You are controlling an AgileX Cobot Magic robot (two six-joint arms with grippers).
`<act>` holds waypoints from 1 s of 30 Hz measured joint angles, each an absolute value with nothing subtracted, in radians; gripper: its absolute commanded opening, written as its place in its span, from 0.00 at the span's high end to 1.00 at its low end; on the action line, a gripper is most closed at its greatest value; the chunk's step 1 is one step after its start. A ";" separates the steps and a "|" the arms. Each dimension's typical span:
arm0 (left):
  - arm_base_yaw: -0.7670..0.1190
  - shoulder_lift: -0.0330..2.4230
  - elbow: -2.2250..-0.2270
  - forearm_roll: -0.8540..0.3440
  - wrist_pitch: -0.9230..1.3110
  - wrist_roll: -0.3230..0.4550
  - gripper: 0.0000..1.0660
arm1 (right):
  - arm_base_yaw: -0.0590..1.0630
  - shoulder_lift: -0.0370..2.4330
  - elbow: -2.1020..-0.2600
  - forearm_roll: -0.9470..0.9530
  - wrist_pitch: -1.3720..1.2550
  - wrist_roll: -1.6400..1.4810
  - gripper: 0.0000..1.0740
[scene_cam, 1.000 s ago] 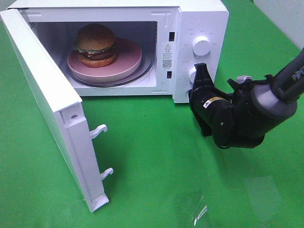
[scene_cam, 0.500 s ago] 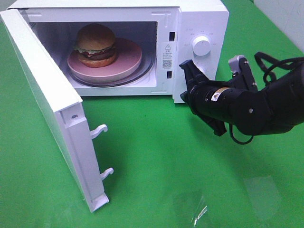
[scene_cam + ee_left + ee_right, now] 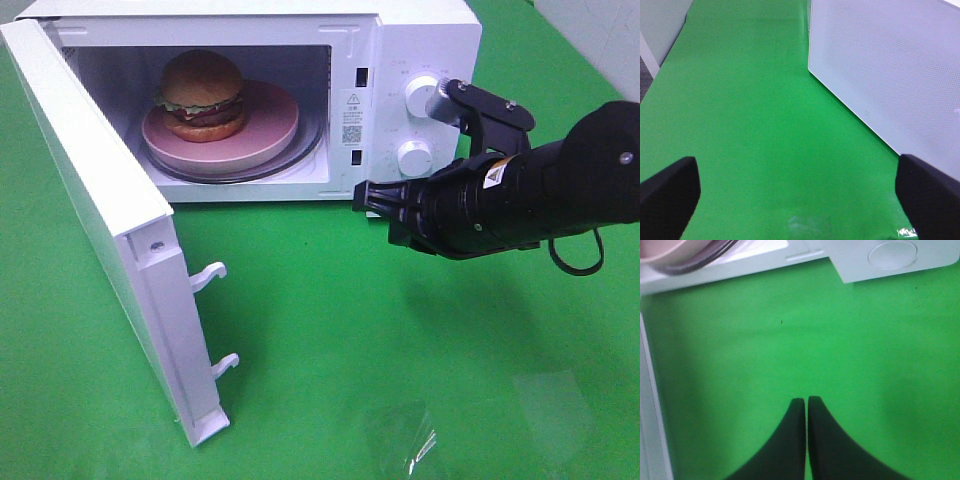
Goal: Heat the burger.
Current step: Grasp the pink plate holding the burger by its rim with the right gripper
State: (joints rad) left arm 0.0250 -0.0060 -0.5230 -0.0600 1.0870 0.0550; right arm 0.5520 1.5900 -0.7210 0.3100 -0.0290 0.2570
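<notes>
Exterior high, burger (image 3: 202,95): glossy domed bun, frilly lettuce.
Your right gripper (image 3: 806,399): tapered fingers (image 3: 790,440) pressed together.
Your left gripper (image 3: 796,165): fingers (image 3: 670,195) wide.

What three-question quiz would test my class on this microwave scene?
1. True or false: the boxy white microwave's hinged door stands open.
2. The glossy golden-bunned burger rests on: A a blue tray; B a round pink plate; C a wire rack.
3. Fill in: the black right gripper has its jaws ____, holding nothing.
Key: 1 true; 2 B; 3 shut.
</notes>
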 measured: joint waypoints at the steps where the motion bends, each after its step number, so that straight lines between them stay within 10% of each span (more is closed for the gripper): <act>1: 0.025 -0.006 -0.523 -0.060 1.087 0.055 0.08 | 0.552 1.590 -0.721 0.310 -0.029 0.257 0.98; 30: 0.025 -0.006 -0.523 -0.060 1.087 0.055 0.08 | 0.552 1.413 -0.846 -0.093 0.456 -0.810 0.96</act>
